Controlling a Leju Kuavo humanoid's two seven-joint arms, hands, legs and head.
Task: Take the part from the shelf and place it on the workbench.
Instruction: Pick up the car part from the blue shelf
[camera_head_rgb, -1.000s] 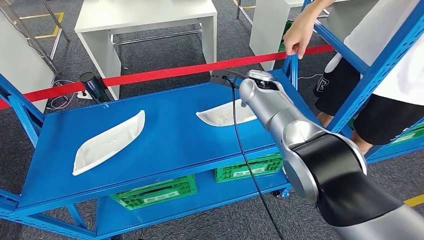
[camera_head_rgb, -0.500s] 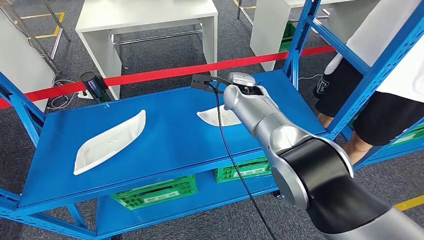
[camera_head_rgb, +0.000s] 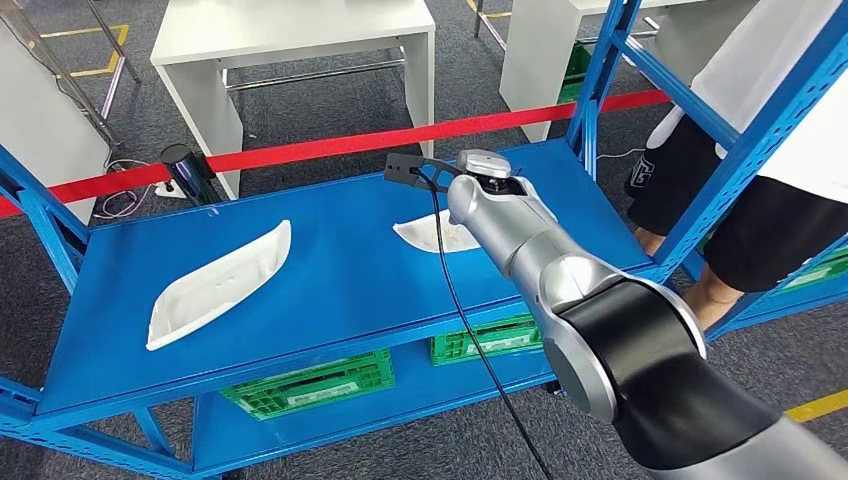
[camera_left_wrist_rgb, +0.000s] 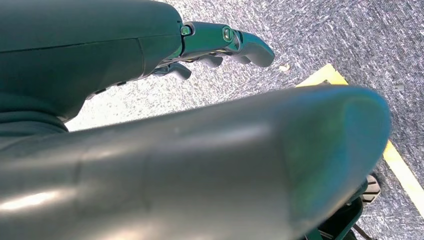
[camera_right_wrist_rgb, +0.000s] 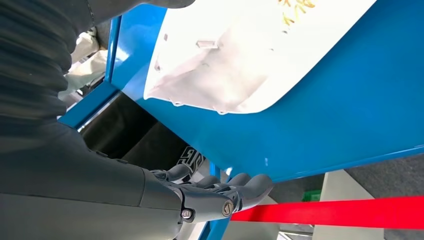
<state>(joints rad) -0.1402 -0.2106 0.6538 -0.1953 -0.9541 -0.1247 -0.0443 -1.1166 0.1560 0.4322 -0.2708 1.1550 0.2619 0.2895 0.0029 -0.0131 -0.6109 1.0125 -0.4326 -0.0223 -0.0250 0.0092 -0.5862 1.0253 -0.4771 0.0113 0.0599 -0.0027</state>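
blue shelf (camera_head_rgb: 330, 280), two white parts (camera_head_rgb: 215, 285)

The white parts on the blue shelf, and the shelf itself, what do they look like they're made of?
The left white part and the right white part, which lies beside the right robot hand, look like thin moulded plastic: matte white, with curved raised rims and small moulded tabs. The shelf looks like painted sheet metal: an even glossy blue with crisp folded edges. Neither is certain from looks alone.

Right arm swung leftward over the shelf
The right hand (camera_right_wrist_rgb: 210, 192) now hovers beside the white part (camera_head_rgb: 428, 233); the person's hand has left the post.
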